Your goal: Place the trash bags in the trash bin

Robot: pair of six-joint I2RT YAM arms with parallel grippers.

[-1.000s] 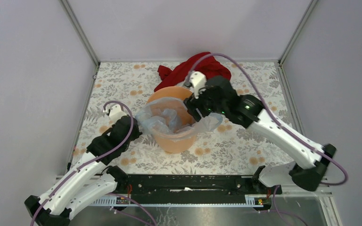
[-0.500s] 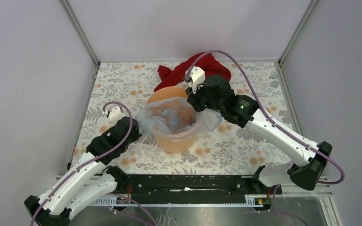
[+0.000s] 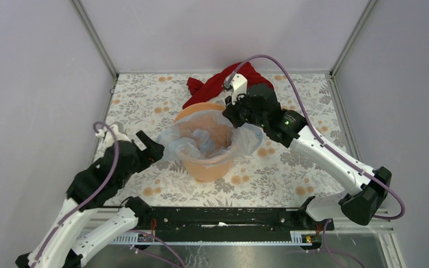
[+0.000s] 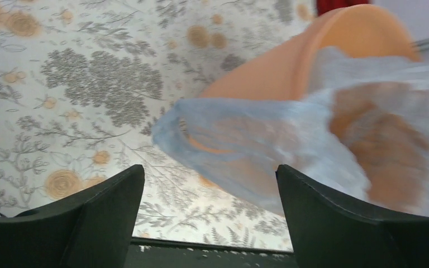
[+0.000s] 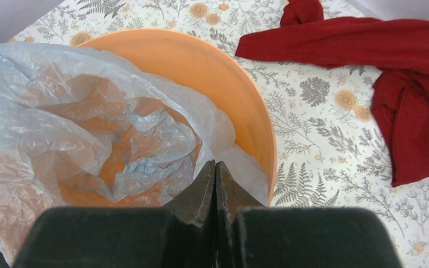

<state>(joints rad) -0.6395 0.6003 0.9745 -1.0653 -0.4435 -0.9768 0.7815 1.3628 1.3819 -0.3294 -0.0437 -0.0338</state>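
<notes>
Film of the trash bag point(image 3: 201, 139) was draped inside the trash bin point(image 3: 208, 170) and over its rim. The right claw point(image 5: 214, 167) was clamped on its edge, seemingly for tucking; the left claw point(image 3: 153, 144) was spread wide beside it.

The bin point(image 3: 208, 167) stands centrally on the table point(image 3: 139, 106); the bag point(image 3: 195, 139) lies in it, draped over its left and right rim; the cloth point(image 3: 212, 86) lies behind it.

Orange bin point(image 3: 205, 169) stands upright at the table's point(image 3: 145, 100) middle; a crumpled, translucent pale blue bag point(image 3: 190, 144) sits inside, spilling over its left and right rims
</notes>
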